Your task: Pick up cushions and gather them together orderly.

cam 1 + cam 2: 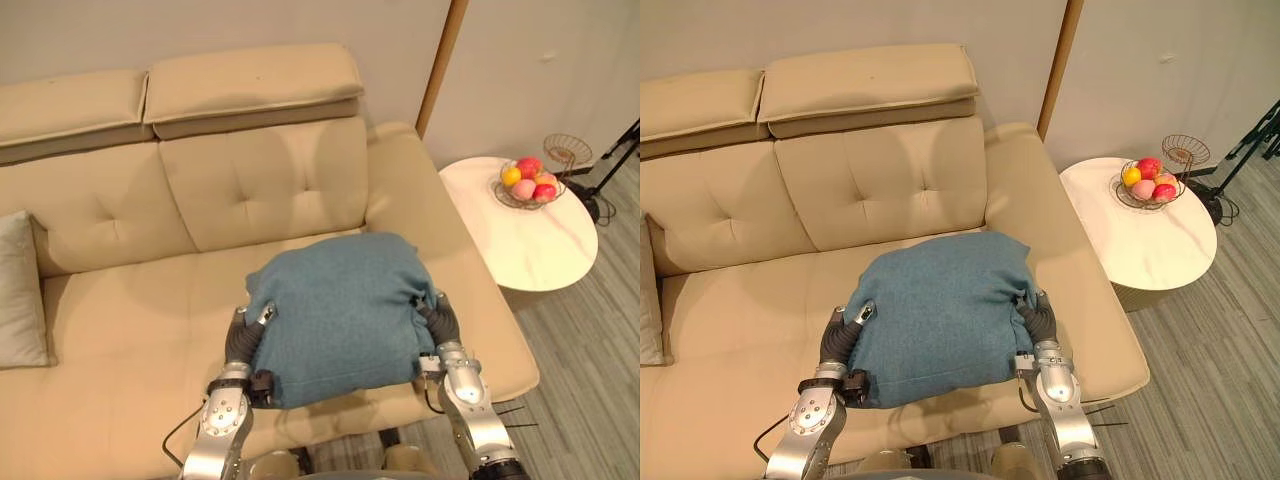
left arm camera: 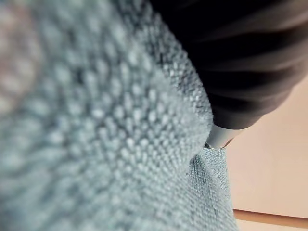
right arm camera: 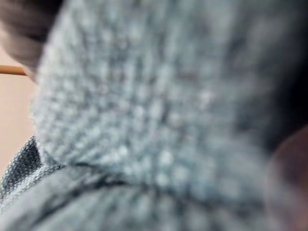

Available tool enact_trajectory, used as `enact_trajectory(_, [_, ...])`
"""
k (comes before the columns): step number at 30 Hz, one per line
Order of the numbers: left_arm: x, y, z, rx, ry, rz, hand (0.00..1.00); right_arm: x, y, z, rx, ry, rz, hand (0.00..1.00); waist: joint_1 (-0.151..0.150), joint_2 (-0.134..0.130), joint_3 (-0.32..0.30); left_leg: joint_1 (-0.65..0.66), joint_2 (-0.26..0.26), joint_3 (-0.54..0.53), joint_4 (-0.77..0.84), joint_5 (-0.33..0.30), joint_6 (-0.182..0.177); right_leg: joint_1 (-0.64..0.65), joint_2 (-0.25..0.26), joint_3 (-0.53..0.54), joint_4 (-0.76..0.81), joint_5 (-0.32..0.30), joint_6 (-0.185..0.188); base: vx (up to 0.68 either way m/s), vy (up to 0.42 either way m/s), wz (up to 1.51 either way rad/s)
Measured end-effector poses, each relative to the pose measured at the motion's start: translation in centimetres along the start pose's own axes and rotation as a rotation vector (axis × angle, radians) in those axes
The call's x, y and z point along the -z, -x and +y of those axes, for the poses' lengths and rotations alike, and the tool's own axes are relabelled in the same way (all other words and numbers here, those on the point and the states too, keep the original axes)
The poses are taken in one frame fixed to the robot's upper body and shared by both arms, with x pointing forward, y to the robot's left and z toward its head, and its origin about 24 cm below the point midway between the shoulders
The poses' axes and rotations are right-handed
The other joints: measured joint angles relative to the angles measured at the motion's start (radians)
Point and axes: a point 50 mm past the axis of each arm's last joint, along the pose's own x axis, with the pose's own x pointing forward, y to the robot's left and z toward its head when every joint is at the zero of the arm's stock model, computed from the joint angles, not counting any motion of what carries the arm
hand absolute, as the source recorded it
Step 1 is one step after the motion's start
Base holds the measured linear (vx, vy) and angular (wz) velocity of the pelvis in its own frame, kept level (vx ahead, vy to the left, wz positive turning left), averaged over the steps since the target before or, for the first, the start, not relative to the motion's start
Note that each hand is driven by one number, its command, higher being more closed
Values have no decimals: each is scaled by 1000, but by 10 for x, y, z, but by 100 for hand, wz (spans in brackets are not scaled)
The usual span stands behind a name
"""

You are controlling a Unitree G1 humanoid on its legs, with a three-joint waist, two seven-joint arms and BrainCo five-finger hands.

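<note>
fingers: the left hand [image 1: 242, 340] has one of its fingers [image 1: 263, 313] hooked over the top of the blue cushion's [image 1: 345, 315] left edge, the rest go under it. I read that as clamped on the edge, a pinch grip.
pale cushion: [image 1: 20, 290] far left on the sofa [image 1: 130, 330], leaning on the backrest and cut off by the frame edge. It sits well apart from the blue one.
blue cushion: lies flat between the two hands, over the front of the right seat, one hand on each side edge.
why held so: it's a wide, soft thing. My read is that a grip on each side keeps it flat and square, which should help set it down tidily.
lifted or not: can't tell. Its underside and the seat below it are hidden.
right hand: [image 1: 440, 322] is at the cushion's right edge, with the fabric puckered around it. Its fingertips are tucked into the cloth, so I can't tell its grip.
wrist views: both show knit weave from very close. The left one shows a silver tip [image 2: 219, 137] pressed against the cloth and a strip of sofa beyond.
table: [image 1: 530, 250] round and white, just beside the sofa's right arm. The fruit bowl [image 1: 530, 183] is on it, near the far rim. Not part of the job.
next: likely setting it down on the right seat and letting go. Risk is the soft edge slipping out on the right side, where the hold is unverified.
</note>
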Motion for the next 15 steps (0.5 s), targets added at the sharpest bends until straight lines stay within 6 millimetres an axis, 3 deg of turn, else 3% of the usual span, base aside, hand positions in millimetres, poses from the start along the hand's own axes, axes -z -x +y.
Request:
enact_trajectory(4, [-22, -26, -2, -25, -32, -104, 100, -19, -28, 3, -1, 24, -68, 100, 7, -4, 4, -115, -16, -19, -39, 61, 5, -98, -18, -46, -52, 59, -11, -126, -54, 17])
enact_trajectory(8, [-70, -69, -1, -93, -60, -283, 100, -68, -72, 15, 30, 64, -218, 100, 11, -7, 68, -213, -24, -48, -73, 128, 7, -174, -23, -80, -98, 123, -14, -179, -59, 23])
enact_trajectory(9, [-97, -86, 2, -116, -86, -372, 100, -91, -86, 19, 47, 61, -283, 100, 19, -8, 101, -237, -25, -57, -87, 150, 3, -199, -21, -88, -99, 137, -16, -147, -44, 16])
enact_trajectory(10, [-108, -92, 2, -126, -95, -409, 100, -100, -92, 20, 57, 59, -307, 100, 24, -9, 110, -244, -25, -60, -95, 165, 7, -208, -20, -91, -99, 143, -17, -213, -66, 21])
enact_trajectory(12, [-177, -125, 1, -195, -135, -597, 100, -156, -119, 26, 126, 50, -433, 100, 39, -15, 166, -277, -26, -82, -127, 215, 4, -244, -13, -116, -99, 167, -22, -186, -59, 25])
enact_trajectory(13, [-193, -130, 1, -207, -144, -639, 100, -169, -123, 27, 136, 46, -463, 100, 40, -16, 180, -281, -26, -88, -134, 225, 3, -249, -12, -121, -99, 172, -23, -159, -47, 30])
enact_trajectory(15, [-269, -139, 0, -280, -179, -843, 100, -236, -131, 31, 200, -12, -626, 100, 42, -24, 241, -319, -23, -114, -143, 256, -1, -277, -3, -145, -99, 187, -32, -152, -41, 28])
